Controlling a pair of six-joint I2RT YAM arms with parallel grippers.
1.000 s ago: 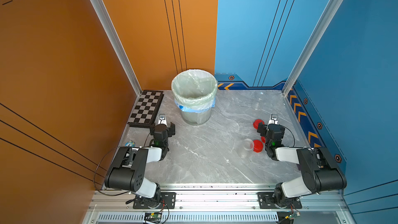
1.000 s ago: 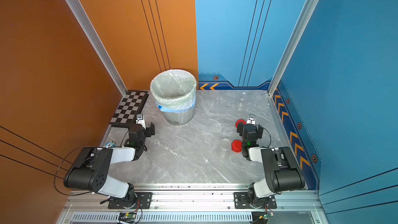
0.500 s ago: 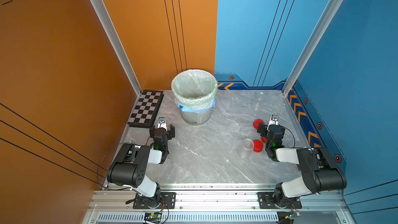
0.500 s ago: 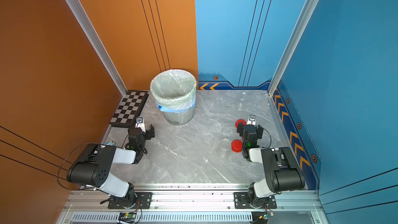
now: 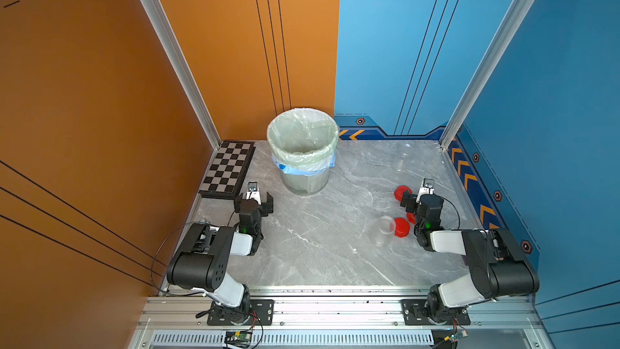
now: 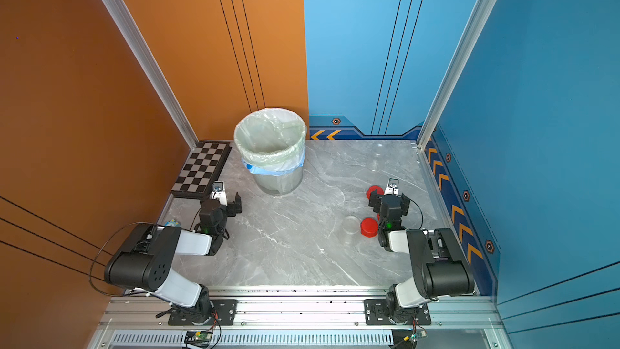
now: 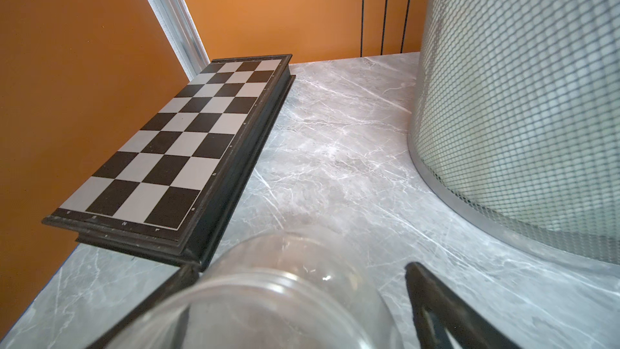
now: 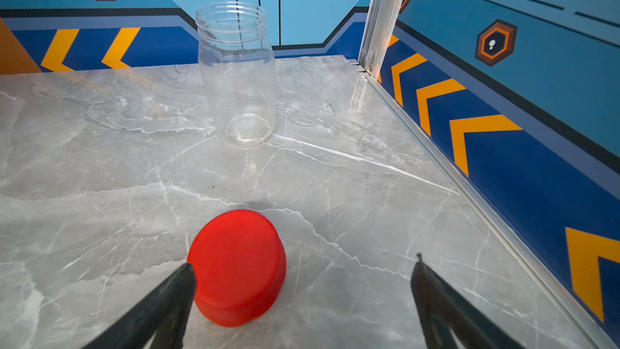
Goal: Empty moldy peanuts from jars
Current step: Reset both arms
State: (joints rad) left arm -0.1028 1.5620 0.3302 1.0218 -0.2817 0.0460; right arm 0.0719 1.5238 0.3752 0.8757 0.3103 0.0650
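Both arms barely shifted; left end effector (image 5: pixel 254 201) gapes around a clear jar (image 7: pixel 268 300), right end effector (image 8: pixel 303 261) open, red lid (image 8: pixel 236 266) by one finger.

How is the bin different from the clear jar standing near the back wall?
The bin is far bigger than the jar. The bin is grey metal mesh; the jar is clear plastic. The bin is lined with a pale bag; the jar has no lining. Both stand upright with open tops.
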